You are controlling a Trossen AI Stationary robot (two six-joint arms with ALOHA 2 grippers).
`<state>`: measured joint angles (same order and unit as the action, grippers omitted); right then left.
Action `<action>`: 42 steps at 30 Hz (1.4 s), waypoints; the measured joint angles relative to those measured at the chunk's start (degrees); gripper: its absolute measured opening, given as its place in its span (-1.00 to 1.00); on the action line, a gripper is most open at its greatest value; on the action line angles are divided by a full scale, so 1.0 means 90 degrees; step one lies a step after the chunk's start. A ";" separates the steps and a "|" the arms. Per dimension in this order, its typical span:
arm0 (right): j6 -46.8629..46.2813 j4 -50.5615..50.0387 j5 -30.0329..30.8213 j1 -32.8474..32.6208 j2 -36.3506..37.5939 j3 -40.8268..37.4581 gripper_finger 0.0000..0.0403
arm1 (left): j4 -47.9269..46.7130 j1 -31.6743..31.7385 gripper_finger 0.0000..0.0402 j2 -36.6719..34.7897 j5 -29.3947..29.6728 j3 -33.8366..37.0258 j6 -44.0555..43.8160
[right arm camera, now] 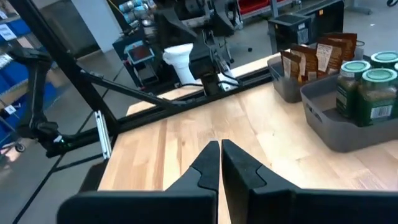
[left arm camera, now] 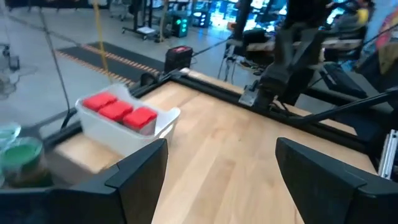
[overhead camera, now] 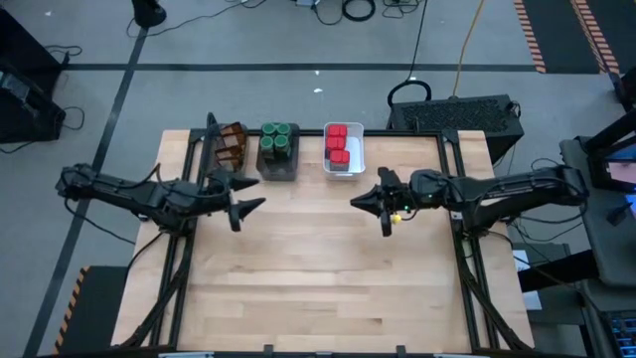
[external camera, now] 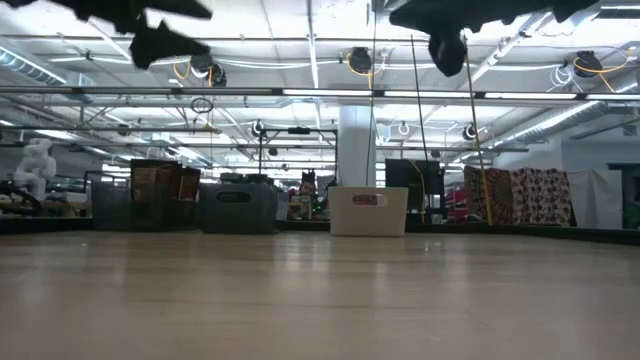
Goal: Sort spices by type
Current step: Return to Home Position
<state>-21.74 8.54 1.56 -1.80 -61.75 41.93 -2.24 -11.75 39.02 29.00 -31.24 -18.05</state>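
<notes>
Red tins (overhead camera: 338, 144) in white bin (overhead camera: 357, 149); green-lidded jars (overhead camera: 278, 140) in dark grey bin (overhead camera: 278, 172). Brown packets (overhead camera: 232, 145). Pale wood-grain worktop (overhead camera: 318, 268).

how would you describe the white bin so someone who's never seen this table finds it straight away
On the wooden table, three bins stand in a row along the far edge. The white bin is at the right end of the row, seen from above. The dark grey bins beside it hold other things, and it alone holds red tins.
</notes>
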 joint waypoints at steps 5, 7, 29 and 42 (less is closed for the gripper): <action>-0.0001 -0.0241 0.0005 -0.0002 0.0288 0.0000 -1.00 | -0.0043 0.0000 0.51 -0.0496 0.0023 0.0576 -0.0465; -0.0002 -0.0316 0.0034 -0.0002 0.0368 0.0000 -1.00 | -0.0040 0.0000 0.51 -0.0644 0.0021 0.0776 -0.0621; -0.1204 0.2066 0.1043 -0.0019 0.1972 -0.3064 -1.00 | 0.0094 0.0000 0.51 -0.1347 -0.0011 0.1855 -0.1116; -0.1538 0.3164 0.1346 -0.0019 0.2341 -0.4587 -1.00 | 0.0066 0.0000 0.51 -0.1347 -0.0153 0.1855 -0.0947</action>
<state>-35.58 37.01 13.68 -1.98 -40.69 0.65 -1.65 -11.75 26.89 27.62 -14.55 -26.57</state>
